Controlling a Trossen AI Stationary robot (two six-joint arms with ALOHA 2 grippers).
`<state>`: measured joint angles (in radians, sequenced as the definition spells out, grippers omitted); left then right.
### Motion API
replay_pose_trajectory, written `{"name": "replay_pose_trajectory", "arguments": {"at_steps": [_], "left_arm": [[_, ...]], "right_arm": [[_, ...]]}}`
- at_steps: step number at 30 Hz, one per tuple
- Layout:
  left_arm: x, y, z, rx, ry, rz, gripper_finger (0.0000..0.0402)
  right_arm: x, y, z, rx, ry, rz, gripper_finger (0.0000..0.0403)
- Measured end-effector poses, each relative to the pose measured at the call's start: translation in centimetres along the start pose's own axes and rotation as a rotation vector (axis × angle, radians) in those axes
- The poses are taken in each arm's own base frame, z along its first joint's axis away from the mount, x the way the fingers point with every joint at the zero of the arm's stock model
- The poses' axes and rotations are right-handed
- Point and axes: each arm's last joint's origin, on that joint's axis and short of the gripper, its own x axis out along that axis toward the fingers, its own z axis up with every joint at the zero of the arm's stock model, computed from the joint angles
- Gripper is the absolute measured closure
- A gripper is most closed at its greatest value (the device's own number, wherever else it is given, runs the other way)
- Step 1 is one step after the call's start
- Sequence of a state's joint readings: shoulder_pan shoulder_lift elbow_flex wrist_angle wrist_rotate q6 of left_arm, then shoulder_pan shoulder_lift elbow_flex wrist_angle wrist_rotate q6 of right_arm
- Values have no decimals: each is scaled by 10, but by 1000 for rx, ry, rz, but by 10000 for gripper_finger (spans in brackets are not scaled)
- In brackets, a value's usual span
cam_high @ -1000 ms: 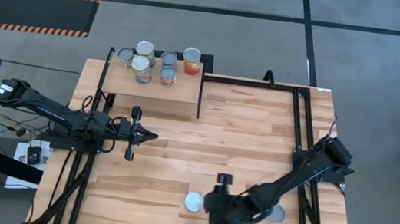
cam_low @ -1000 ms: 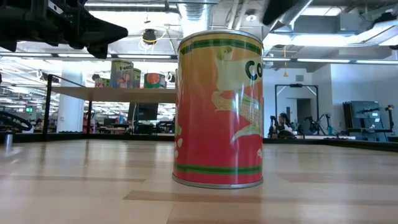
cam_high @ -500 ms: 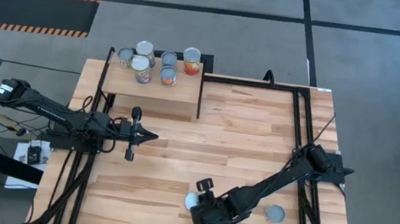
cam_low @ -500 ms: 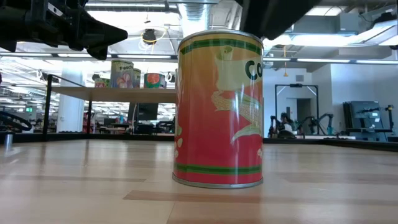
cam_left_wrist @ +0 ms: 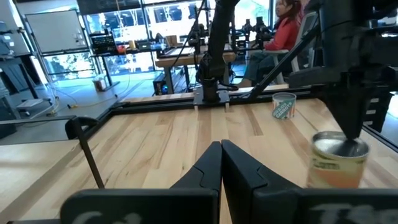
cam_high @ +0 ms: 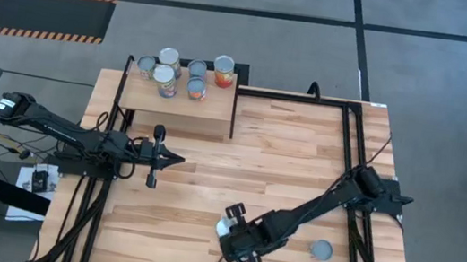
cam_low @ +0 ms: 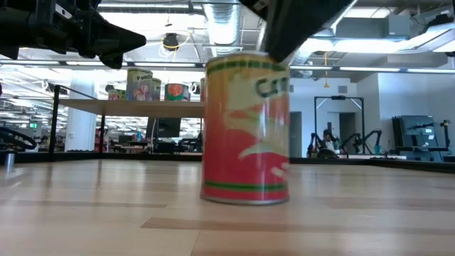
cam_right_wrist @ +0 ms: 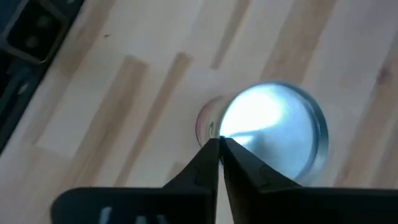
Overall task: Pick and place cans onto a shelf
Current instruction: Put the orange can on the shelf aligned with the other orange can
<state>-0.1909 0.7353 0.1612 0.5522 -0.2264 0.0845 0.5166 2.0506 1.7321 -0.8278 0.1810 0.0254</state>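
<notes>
An orange-red can with a silver top [cam_low: 247,131] stands on the tabletop near its near edge; it also shows in the high view [cam_high: 223,227] and the left wrist view [cam_left_wrist: 339,160]. My right gripper [cam_right_wrist: 219,144] is shut and sits right on this can's top, reaching down from above [cam_high: 227,232]. A bluish-grey can [cam_high: 320,249] stands on the table to the right. Several cans [cam_high: 182,72] stand along the far edge of the pale wood shelf [cam_high: 177,110]. My left gripper [cam_left_wrist: 221,149] is shut and empty, waiting in front of the shelf [cam_high: 177,158]. My right gripper presses its shut fingertips [cam_right_wrist: 211,149] on the can's silver top [cam_right_wrist: 267,124], close to the rim. The fingers come from above, pointing down. The can stands with its base on the table [cam_low: 245,199] and looks tipped a little.
The black frame rails [cam_high: 348,119] run along the table's far and right sides, and a rail [cam_high: 234,113] stands beside the shelf. Bare planks [cam_high: 286,147] lie between the shelf and my right arm. People and other equipment show in the room beyond [cam_left_wrist: 283,25].
My right gripper has gone toward the table's left edge and come over and onto the orange-red can's top. The can has slid a little toward the far edge, turned about and tipped slightly.
</notes>
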Motion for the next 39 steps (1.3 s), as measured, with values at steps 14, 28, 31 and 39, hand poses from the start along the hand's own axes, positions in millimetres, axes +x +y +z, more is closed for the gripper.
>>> {"name": "replay_pose_trajectory", "arguments": {"at_steps": [14, 28, 31, 39], "left_arm": [[0, 0, 0, -3, 1, 2, 401], [0, 0, 0, -2, 2, 2, 401], [0, 0, 0, -2, 2, 2, 401], [0, 0, 0, -2, 2, 1, 401]], "right_arm": [[12, -89, -5, 218, 5, -90, 389], [12, -183, -25, 306, -5, -162, 380], [12, -192, -28, 328, -4, -173, 376], [4, -195, -28, 339, -18, -187, 307]]}}
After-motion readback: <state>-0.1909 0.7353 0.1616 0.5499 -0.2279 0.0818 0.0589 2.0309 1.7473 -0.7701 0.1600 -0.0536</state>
